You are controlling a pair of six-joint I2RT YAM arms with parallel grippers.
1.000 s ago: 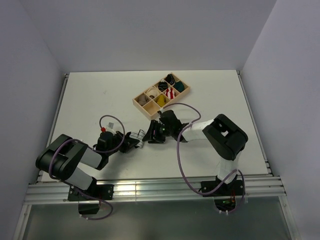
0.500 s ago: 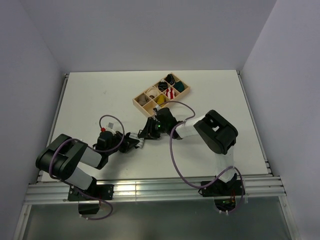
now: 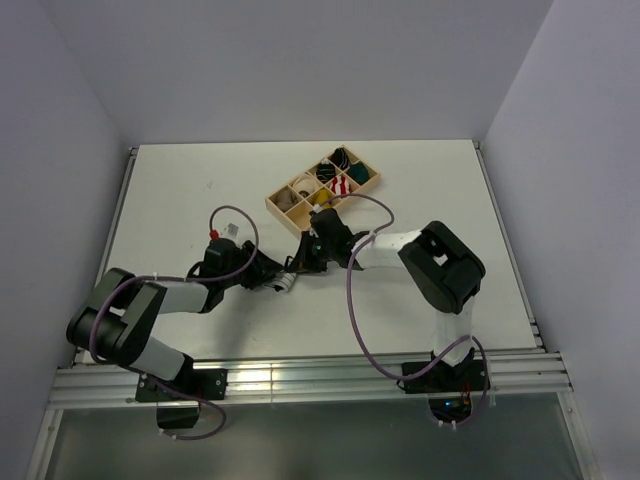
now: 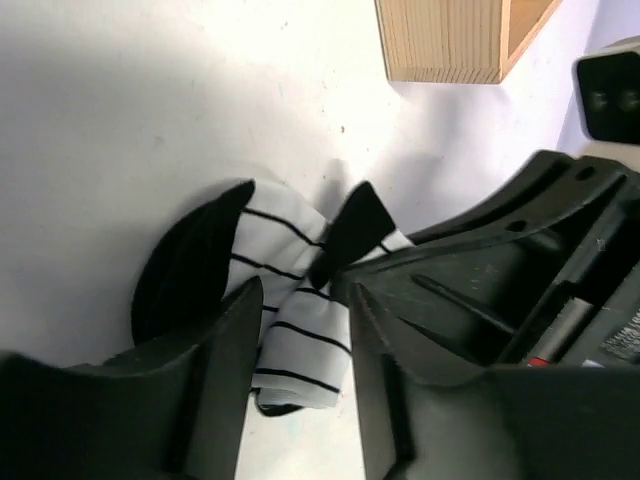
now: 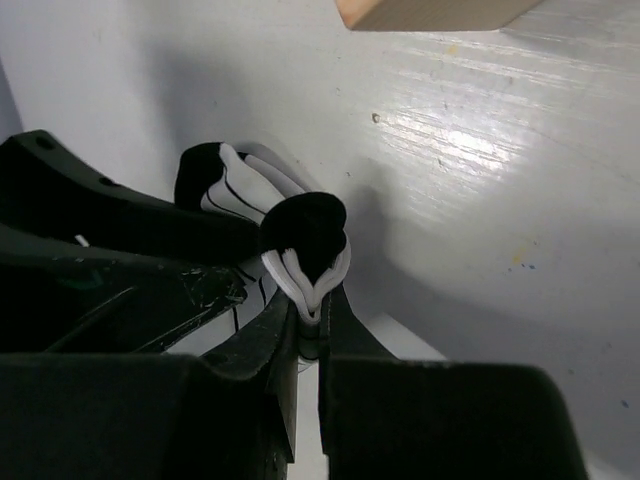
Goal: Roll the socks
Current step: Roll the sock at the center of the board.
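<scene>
Scene: two robot arms meet low over a white table (image 3: pixel 180 190), just in front of a wooden tray (image 3: pixel 284 218).
Striped sock: the white striped sock (image 4: pixel 270 240), with thin black lines and black ends, lies bunched on the table between the two grippers, near the tray's closest corner.
Right gripper: the right gripper (image 5: pixel 310 300) has its fingers pressed together on a folded, black-tipped end of the sock, with white layers showing in the pinch.
Left gripper: the left gripper (image 4: pixel 300 300) has its fingers spread, one on either side of the sock's white middle. Whether they touch the fabric cannot be told.
Arms: seen from the top, both forearms stretch inward, and the two gripper heads sit almost nose to nose over the sock.
Tray: its compartments hold small bundles in dark, yellow and red-and-white, too small to make out further.
Sock's shape: one black end curls up on the left gripper's side, and the other rises from the right gripper's pinch.
</scene>
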